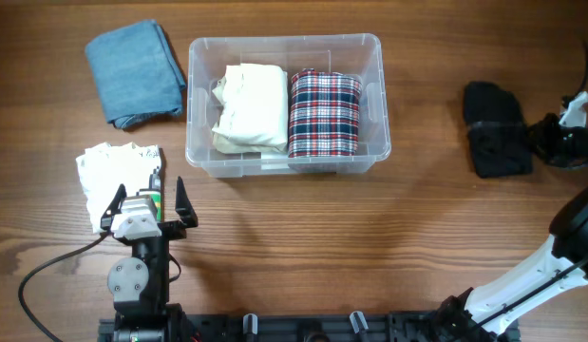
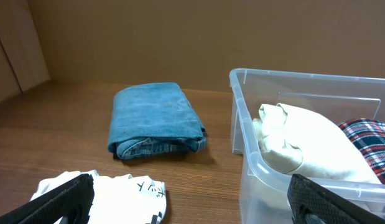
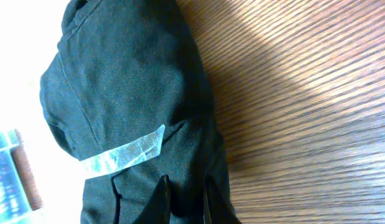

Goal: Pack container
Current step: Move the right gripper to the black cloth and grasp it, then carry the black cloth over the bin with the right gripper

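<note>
Left gripper (image 1: 149,187) spread wide | right gripper (image 1: 540,133) at black garment (image 1: 496,128) | container (image 1: 284,41) half-full

The container (image 1: 284,165) is clear glossy plastic, the table (image 1: 369,247) grained wood, the black bundle (image 1: 496,128) seemingly cloth.

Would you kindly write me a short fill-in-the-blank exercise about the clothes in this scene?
The container holds ___ folded garments.
In the overhead view, the plaid garment lies ___ of the cream garment.
The folded jeans lie ___ the container.
The garment farthest right is ___.
Missing words: two; right; outside; black.
</note>
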Tool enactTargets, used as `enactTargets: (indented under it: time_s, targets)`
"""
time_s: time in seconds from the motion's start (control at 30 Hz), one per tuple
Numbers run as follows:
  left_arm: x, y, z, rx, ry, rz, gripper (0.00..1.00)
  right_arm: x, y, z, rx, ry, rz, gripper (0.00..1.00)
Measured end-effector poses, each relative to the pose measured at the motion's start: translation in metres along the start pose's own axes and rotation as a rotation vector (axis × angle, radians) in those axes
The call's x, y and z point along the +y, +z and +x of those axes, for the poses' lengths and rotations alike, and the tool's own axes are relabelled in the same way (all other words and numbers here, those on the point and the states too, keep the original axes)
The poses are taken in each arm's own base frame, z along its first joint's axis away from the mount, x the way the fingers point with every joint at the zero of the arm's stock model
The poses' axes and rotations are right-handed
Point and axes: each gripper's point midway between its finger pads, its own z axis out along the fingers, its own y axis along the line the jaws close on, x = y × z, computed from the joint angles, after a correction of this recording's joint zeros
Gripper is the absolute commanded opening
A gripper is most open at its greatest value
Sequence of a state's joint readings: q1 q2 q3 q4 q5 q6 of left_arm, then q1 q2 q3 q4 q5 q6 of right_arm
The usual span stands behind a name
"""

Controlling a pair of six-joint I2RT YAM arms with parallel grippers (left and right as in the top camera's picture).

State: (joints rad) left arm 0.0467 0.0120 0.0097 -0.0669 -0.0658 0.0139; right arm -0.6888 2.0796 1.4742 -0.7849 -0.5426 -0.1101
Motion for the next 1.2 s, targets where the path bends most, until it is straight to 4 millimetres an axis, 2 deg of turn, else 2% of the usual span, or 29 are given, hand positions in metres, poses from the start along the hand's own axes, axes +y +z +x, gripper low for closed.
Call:
enactTargets:
  time_s: [0.13, 0.23, 0.33, 0.43, 0.5, 0.6, 0.73, 0.9, 0.97, 1.0, 1.2]
  targets:
    - [0.000, 0.000, 0.000, 0.000, 0.000, 0.000, 1.00, 0.019, -0.009, -0.007, -0.007, 0.027, -0.004, 0.04]
    - [0.000, 0.000, 0.000, 0.000, 0.000, 0.000, 1.00, 0.050, -0.036, -0.022, -0.075, 0.025, -0.014, 0.04]
    - [0.000, 0.000, 0.000, 0.000, 0.000, 0.000, 1.00, 0.093, -0.074, -0.034, -0.172, 0.004, -0.040, 0.04]
    - [0.000, 0.000, 0.000, 0.000, 0.000, 0.000, 1.00, 0.147, -0.112, -0.035, -0.255, -0.027, -0.089, 0.04]
    - [0.000, 0.000, 0.000, 0.000, 0.000, 0.000, 1.00, 0.179, -0.127, -0.030, -0.284, -0.042, -0.128, 0.04]
    - [0.000, 0.000, 0.000, 0.000, 0.000, 0.000, 1.00, 0.226, -0.138, -0.017, -0.294, -0.061, -0.199, 0.04]
    - [0.000, 0.000, 0.000, 0.000, 0.000, 0.000, 1.00, 0.290, -0.138, 0.009, -0.256, -0.062, -0.302, 0.05]
    - [0.000, 0.000, 0.000, 0.000, 0.000, 0.000, 1.00, 0.346, -0.117, 0.052, -0.157, -0.012, -0.330, 0.04]
    - [0.000, 0.000, 0.000, 0.000, 0.000, 0.000, 1.00, 0.360, -0.109, 0.066, -0.139, 0.024, -0.313, 0.04]
    - [0.000, 0.000, 0.000, 0.000, 0.000, 0.000, 1.00, 0.374, -0.102, 0.081, -0.122, 0.008, -0.303, 0.04]
    - [0.000, 0.000, 0.000, 0.000, 0.000, 0.000, 1.00, 0.396, -0.068, 0.112, -0.108, 0.052, -0.215, 0.04]
